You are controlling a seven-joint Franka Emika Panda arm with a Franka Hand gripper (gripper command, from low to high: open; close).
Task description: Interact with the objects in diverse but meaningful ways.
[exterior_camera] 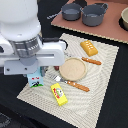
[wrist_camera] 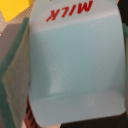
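Here the milk carton (exterior_camera: 35, 80) is at the mat's (exterior_camera: 100, 95) edge on the exterior view's left — between the pincer's fingers, filling the wrist view. Whether the pincer grips it, I cannot tell. The yellow box (exterior_camera: 59, 94), ridged block (exterior_camera: 89, 48) and sausage (exterior_camera: 91, 61) lie unhandled.

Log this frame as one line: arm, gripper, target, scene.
arm: over placemat near corner | gripper: state hidden, around milk carton | carton: fills wrist view | yellow box: beside carton | ridged block: untouched
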